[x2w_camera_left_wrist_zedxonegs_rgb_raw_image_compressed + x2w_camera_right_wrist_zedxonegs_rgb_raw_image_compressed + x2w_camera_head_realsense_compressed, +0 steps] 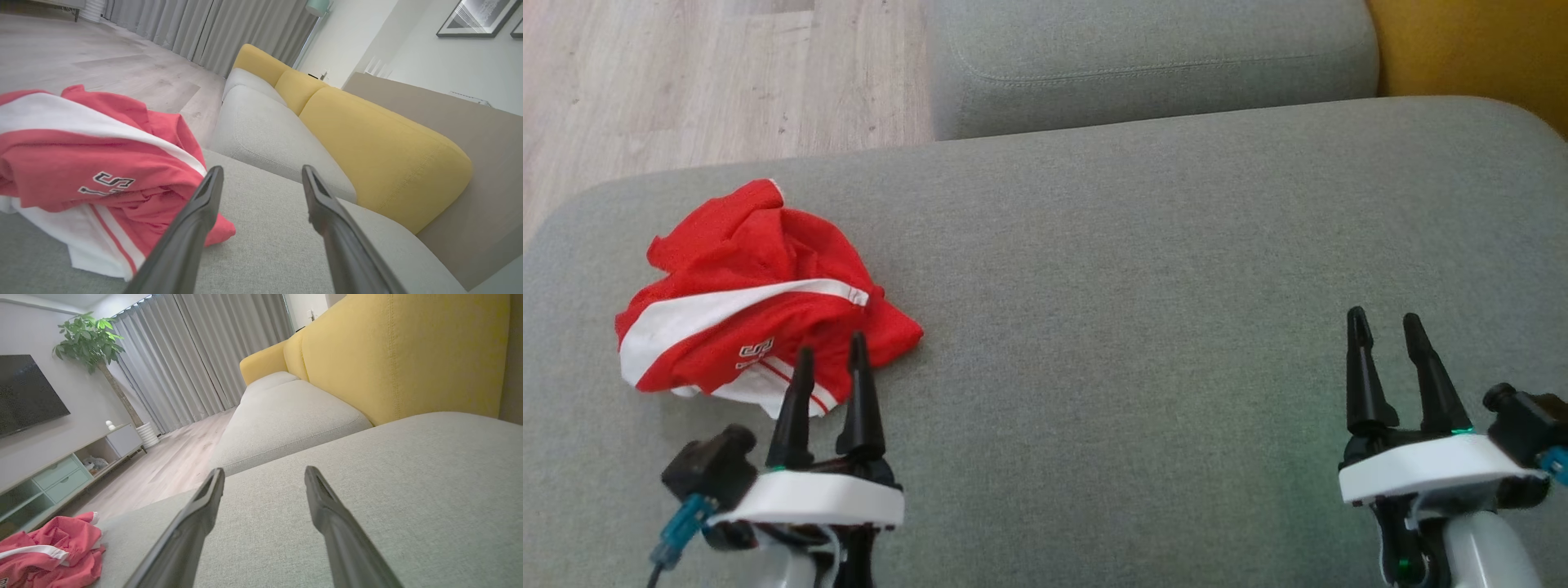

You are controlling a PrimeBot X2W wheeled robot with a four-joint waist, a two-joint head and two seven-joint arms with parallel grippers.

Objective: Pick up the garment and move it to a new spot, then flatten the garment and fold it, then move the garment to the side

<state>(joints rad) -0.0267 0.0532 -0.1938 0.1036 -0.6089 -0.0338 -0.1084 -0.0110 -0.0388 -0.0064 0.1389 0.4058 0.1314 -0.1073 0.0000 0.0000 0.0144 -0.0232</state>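
Grey cloth covers the big sofa seat [1143, 245], and it is wide and soft. Past its far left corner is the wooden floor [686, 73]. The red and white garment [752, 286] lies in a crumpled heap on the left part of the seat, quite near that rounded corner. The left gripper [831, 347] hangs just beside the heap, on its near side. Its two dark fingers are apart and there is nothing between them. The right gripper [1384, 320] is well apart from the garment, over bare seat. Its fingers are apart too and hold nothing.

What could go wrong from here, I think? In the left wrist view the heap sits mostly off to the left of the fingers, not between them. If they close from there, they may catch just a thin corner, or nothing at all. A thin pinch could slip out when the arm lifts. If the gripper pushes before it pinches, the heap could slide to the edge and drop onto the floor. If it goes too deep, it may grab the seat cloth as well. The heap is bunched up, so one layer may lift while the rest trails behind.
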